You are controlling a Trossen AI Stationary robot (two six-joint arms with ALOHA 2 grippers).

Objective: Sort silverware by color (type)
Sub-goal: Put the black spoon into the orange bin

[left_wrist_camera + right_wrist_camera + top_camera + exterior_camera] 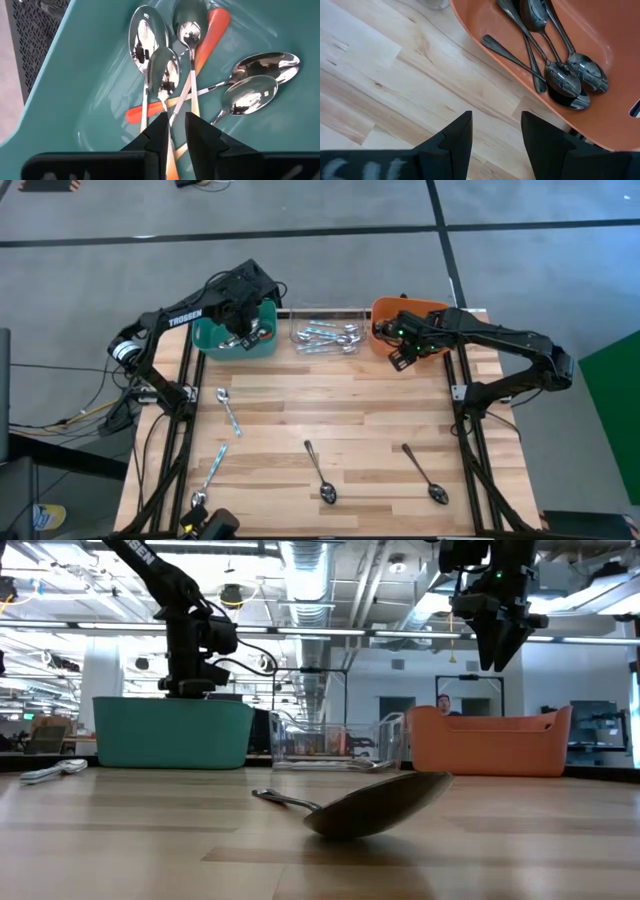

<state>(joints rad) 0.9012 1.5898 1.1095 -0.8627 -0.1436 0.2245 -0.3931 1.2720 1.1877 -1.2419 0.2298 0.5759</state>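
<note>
Left gripper (pixel 243 338) sits down inside the teal bin (pixel 212 340) at 10 o'clock on the table. Fingers are narrow, with a thin gap; whether the orange-handled spoons (pixel 150 65) lying under them are pinched or loose is hard to call. Clear bin (pixel 327 315) at 12 o'clock holds teal-handled spoons (pixel 326 336). Right gripper (pixel 405 352) hangs over the near-left rim of the orange bin (pixel 390 310) at 1 o'clock, fingers spread and empty, with dark spoons (pixel 555 75) piled in the bin.

Left on the wood are two teal-handled spoons at 8 o'clock (pixel 229 410) and 7 o'clock (pixel 208 477), and two dark spoons at 6 o'clock (pixel 320 472) and 5 o'clock (pixel 425 472).

Risks: lifting the left gripper could drag a tangled spoon out of the teal bin. The right gripper, being close to the rim, could clip and shove the orange bin.

Hidden: the arm covers most of the teal bin from above. Handle colour of the nearest spoon is visible from table height: plain metal.
</note>
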